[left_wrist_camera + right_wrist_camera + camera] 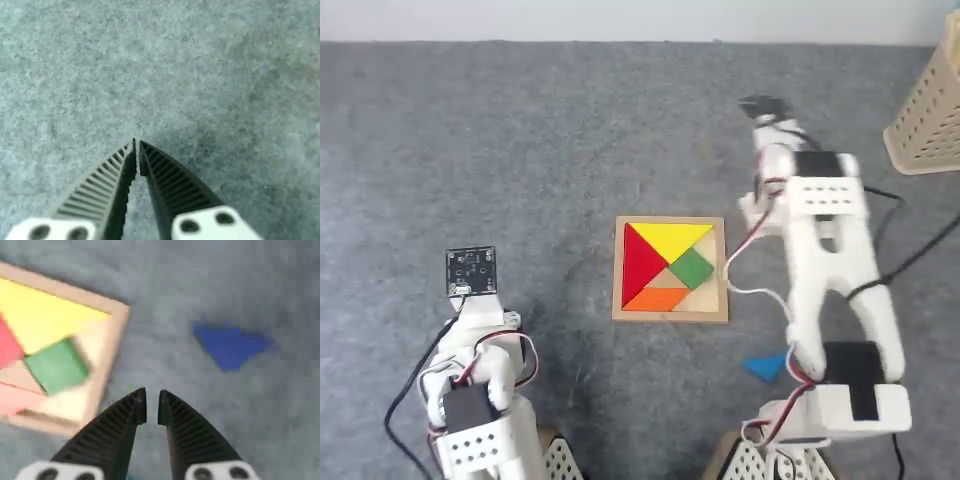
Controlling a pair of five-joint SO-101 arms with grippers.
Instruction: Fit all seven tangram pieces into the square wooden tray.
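The square wooden tray (719,232) lies mid-carpet, holding a yellow triangle (669,238), a red triangle (641,264), a green square (691,268) and an orange piece (655,298). A light blue triangle (765,367) lies loose on the carpet, below and right of the tray. In the right wrist view a dark blue triangle (230,346) lies beyond the tray's corner (117,320). My right gripper (152,402) hangs beside the tray's edge, its tips almost touching, holding nothing. My left gripper (137,143) is shut and empty over bare carpet, far left of the tray.
The right arm (825,230) stretches over the carpet to the right of the tray, covering part of it. The left arm (470,390) is folded at the lower left. A beige perforated rack (925,110) stands at the far right edge.
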